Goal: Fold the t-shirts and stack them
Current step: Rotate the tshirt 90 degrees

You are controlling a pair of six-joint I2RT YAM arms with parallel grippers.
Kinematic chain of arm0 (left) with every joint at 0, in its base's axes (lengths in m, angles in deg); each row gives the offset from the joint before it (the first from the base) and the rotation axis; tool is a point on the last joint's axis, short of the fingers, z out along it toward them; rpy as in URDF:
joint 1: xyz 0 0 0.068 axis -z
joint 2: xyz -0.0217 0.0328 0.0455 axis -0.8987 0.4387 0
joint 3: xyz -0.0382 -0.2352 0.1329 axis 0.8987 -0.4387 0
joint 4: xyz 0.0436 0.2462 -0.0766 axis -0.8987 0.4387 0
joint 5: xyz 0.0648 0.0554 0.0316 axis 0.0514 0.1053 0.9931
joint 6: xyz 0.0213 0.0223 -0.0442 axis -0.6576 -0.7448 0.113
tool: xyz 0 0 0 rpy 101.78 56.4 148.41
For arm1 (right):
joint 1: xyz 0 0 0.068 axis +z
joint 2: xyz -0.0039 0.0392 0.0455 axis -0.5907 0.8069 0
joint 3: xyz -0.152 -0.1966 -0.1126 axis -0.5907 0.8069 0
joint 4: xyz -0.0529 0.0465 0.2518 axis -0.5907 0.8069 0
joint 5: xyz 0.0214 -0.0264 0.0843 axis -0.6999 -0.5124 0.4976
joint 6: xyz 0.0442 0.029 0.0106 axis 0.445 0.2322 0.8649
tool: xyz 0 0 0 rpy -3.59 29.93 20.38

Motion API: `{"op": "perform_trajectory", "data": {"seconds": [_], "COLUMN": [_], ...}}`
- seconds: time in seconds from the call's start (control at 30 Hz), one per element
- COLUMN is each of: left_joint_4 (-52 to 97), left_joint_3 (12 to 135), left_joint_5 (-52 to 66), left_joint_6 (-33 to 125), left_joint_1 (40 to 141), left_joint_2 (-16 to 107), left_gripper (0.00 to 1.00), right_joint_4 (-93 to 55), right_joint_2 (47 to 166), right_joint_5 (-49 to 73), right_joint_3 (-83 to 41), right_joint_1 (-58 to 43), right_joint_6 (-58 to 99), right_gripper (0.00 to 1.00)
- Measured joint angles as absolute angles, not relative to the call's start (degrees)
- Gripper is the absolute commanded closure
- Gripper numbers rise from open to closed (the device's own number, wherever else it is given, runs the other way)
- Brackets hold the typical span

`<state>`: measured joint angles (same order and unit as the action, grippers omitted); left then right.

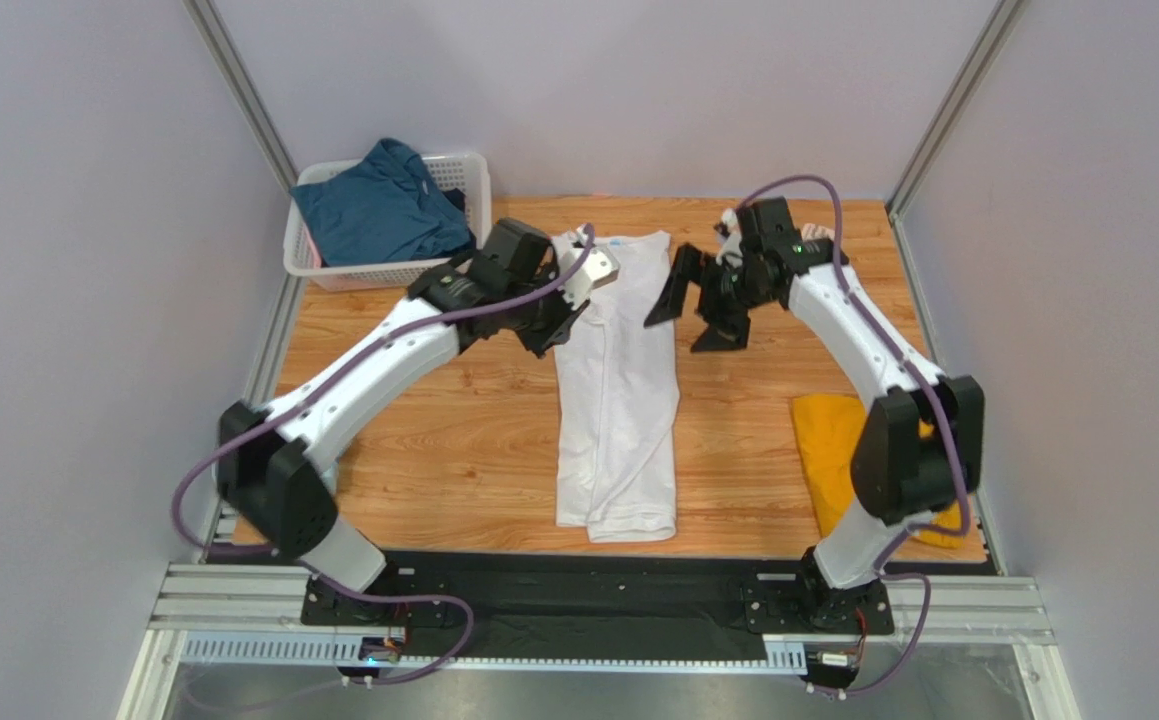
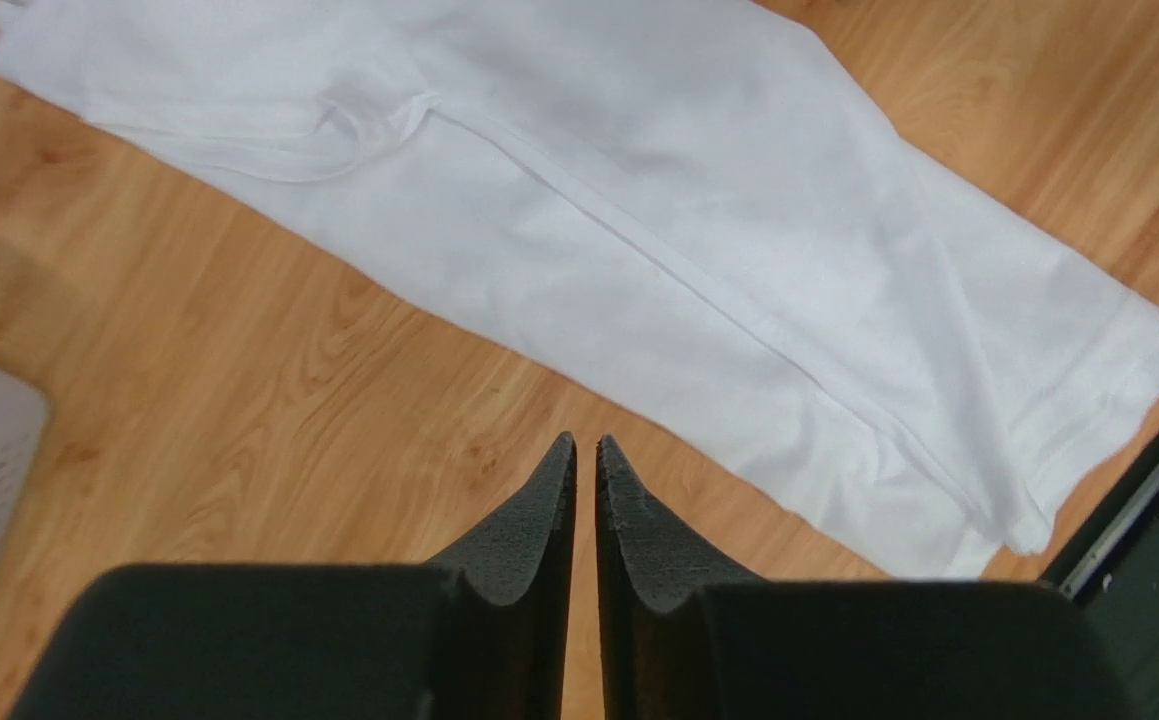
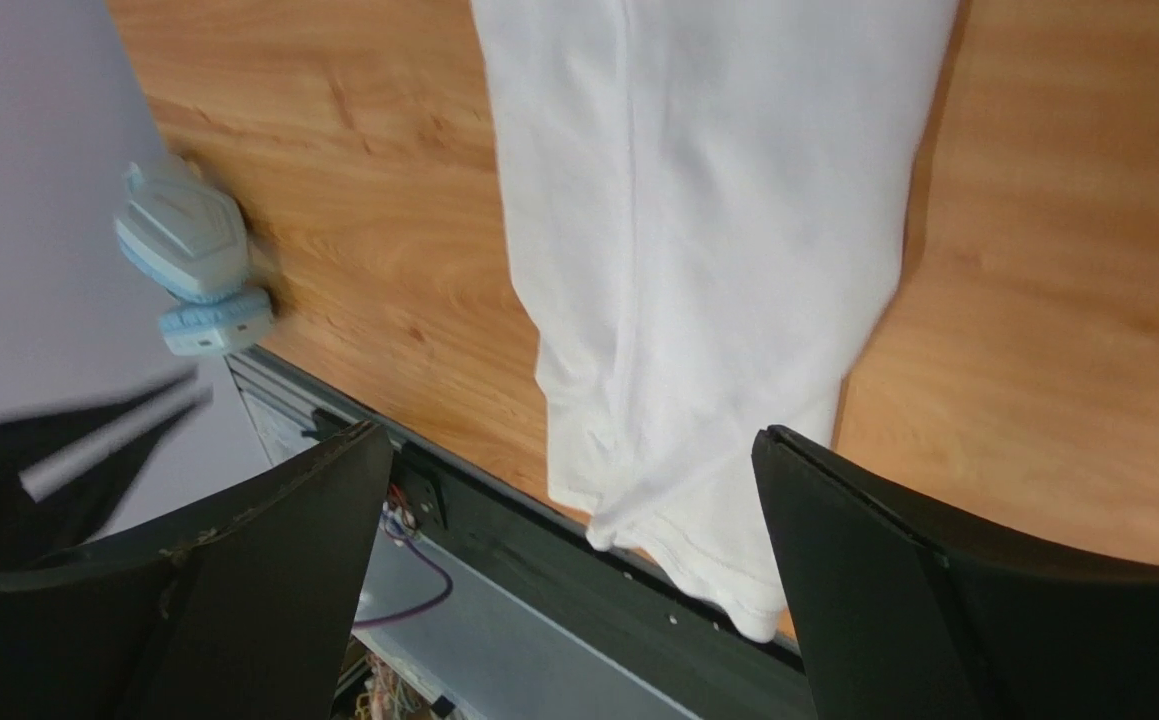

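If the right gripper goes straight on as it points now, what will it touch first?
The right gripper would likely meet the white shirt, seen between its open fingers; depth is unclear.

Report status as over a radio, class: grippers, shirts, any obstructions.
Left gripper jaws shut, empty; right gripper jaws open, empty. White t-shirt folded lengthwise, flat on table. Teal t-shirt in basket, yellow t-shirt at right. Nothing on white one.
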<state>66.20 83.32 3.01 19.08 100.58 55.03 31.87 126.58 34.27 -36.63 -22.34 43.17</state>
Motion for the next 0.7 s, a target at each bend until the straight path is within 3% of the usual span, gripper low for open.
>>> {"op": "perform_trajectory", "data": {"seconds": [0.17,0.3,0.47,0.7], "left_joint_4": [65.4,67.1,68.4,65.7], "left_joint_3": [92.8,102.3,114.6,120.7], "left_joint_5": [2.8,1.6,-0.7,-3.8], "left_joint_6": [22.2,24.7,27.5,30.8], "left_joint_1": [100.3,99.5,98.8,98.7], "left_joint_2": [77.0,89.7,96.8,97.6], "left_gripper": [0.88,0.89,0.89,0.88], "right_joint_4": [30.0,30.5,31.8,27.8], "right_joint_2": [109.1,98.3,87.2,90.5], "right_joint_5": [32.8,34.6,37.7,39.9], "right_joint_3": [-9.6,4.5,8.3,11.5], "right_joint_1": [-16.8,-9.4,-3.7,-1.4], "right_joint_6": [43.8,44.3,43.7,43.8], "right_gripper": [0.00,0.00,0.01,0.03]}}
